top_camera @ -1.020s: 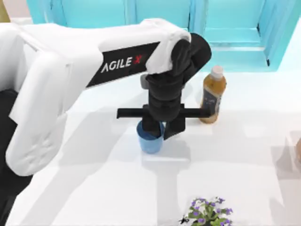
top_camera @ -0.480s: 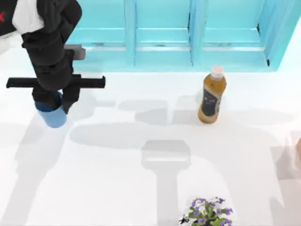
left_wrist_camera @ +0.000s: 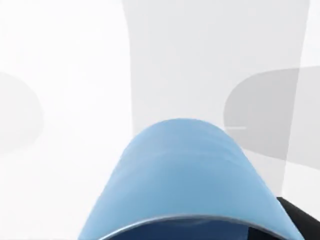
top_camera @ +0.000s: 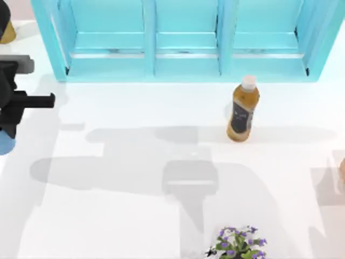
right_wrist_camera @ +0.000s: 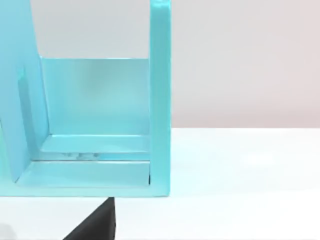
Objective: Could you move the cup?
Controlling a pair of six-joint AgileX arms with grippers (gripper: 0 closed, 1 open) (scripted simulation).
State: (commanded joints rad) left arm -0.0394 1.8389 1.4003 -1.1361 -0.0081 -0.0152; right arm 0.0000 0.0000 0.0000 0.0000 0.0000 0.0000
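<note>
I'm carrying the cup [top_camera: 5, 144] at the table's far left edge, my left gripper [top_camera: 7, 129] clamping it by the rim, amber bottle [top_camera: 243, 109] well apart. I'm aiming for level, slow travel so it isn't slipping, then lowering onto bare table [top_camera: 135, 216] before letting go.

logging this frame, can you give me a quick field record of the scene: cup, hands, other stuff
cup: blue cup at the top view's far left edge, held under the left hand
left hand: shut on the cup, at the table's left edge
right hand: dark part seen near the shelf
bottle: amber bottle upright, right of centre
shelf: turquoise shelf along the back
plant: purple flowers at the front edge
</note>
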